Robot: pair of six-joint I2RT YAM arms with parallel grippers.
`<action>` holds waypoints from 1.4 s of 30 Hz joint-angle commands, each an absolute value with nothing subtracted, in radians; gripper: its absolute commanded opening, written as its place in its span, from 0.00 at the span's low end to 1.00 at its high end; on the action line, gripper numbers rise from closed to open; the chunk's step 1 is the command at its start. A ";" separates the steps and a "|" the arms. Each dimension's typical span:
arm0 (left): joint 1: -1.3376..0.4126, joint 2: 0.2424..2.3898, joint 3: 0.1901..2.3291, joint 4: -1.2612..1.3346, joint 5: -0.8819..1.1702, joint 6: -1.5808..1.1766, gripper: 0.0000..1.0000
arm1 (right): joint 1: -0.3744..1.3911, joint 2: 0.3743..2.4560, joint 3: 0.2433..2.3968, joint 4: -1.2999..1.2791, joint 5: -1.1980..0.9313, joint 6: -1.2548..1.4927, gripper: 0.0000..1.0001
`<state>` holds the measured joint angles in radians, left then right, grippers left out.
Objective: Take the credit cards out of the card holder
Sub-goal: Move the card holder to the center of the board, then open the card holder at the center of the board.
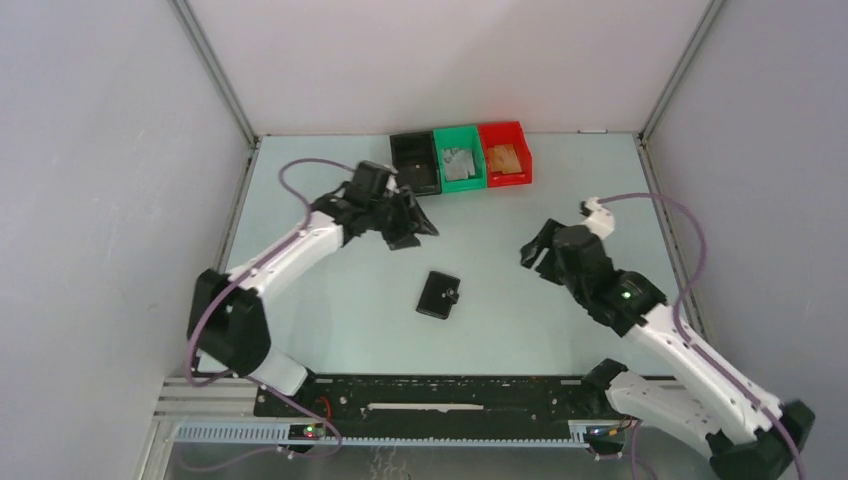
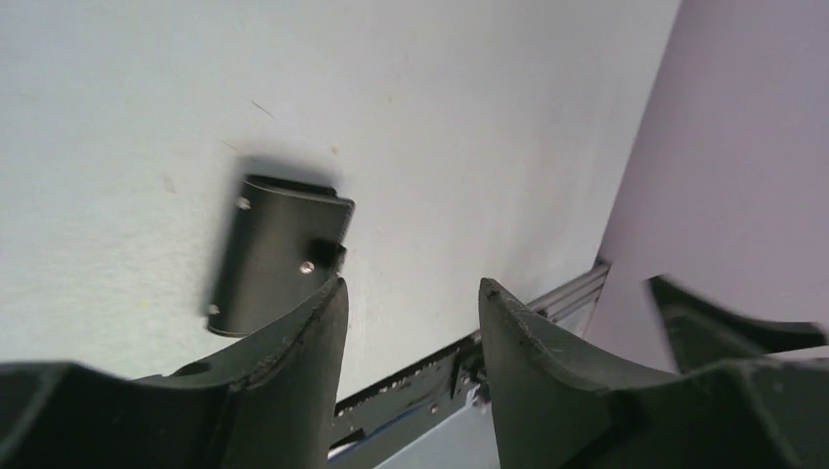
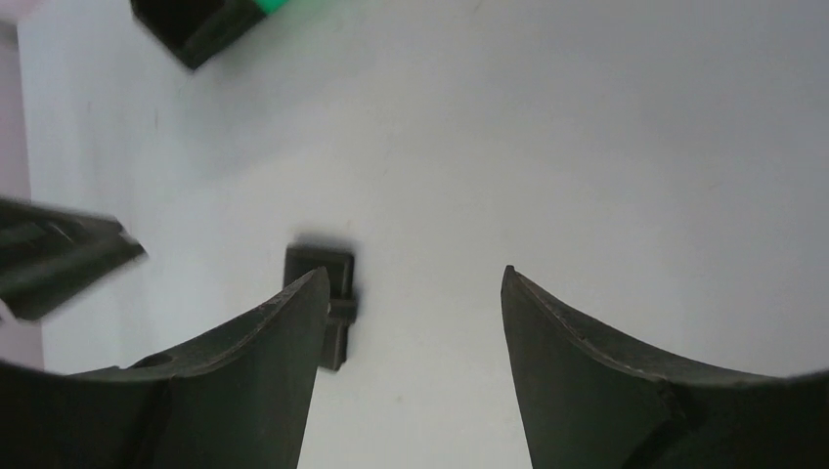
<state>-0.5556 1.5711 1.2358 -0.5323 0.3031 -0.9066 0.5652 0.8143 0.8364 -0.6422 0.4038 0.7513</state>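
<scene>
The black card holder point(image 1: 438, 294) lies closed and flat in the middle of the table, its strap tab on the right edge. It also shows in the left wrist view point(image 2: 279, 252) and in the right wrist view point(image 3: 323, 283). Grey-silver cards point(image 1: 459, 165) lie in the green bin and orange-tan cards point(image 1: 503, 159) lie in the red bin. My left gripper point(image 1: 412, 228) is open and empty, behind and left of the holder. My right gripper point(image 1: 535, 252) is open and empty, to the right of the holder.
Three bins stand in a row at the back: a black bin point(image 1: 414, 162), a green bin point(image 1: 441, 137) and a red bin point(image 1: 521, 135). Grey walls close in the left, right and back of the table. A black rail point(image 1: 430, 395) runs along the near edge.
</scene>
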 commanded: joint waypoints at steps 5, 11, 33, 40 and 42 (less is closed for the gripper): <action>-0.312 1.299 1.097 -0.607 0.222 -0.803 0.56 | 0.947 1.182 0.908 -0.519 0.533 1.020 0.73; -0.206 1.230 1.028 -0.644 0.214 -0.779 0.55 | 0.992 1.490 1.096 -0.569 0.463 1.028 0.72; -0.208 1.281 0.935 -0.563 0.324 -0.794 0.52 | 0.986 1.848 1.312 -0.798 0.414 1.121 0.56; -0.208 1.267 0.926 -0.561 0.329 -0.780 0.52 | 0.965 1.821 1.265 -0.768 0.436 1.129 0.26; -0.208 1.267 0.925 -0.561 0.330 -0.779 0.52 | 0.962 1.805 1.250 -0.753 0.443 1.114 0.08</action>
<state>-0.2054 1.2839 0.9478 -0.5858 0.3012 -0.8028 0.9733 1.8503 1.2751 -0.7658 0.3950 1.1015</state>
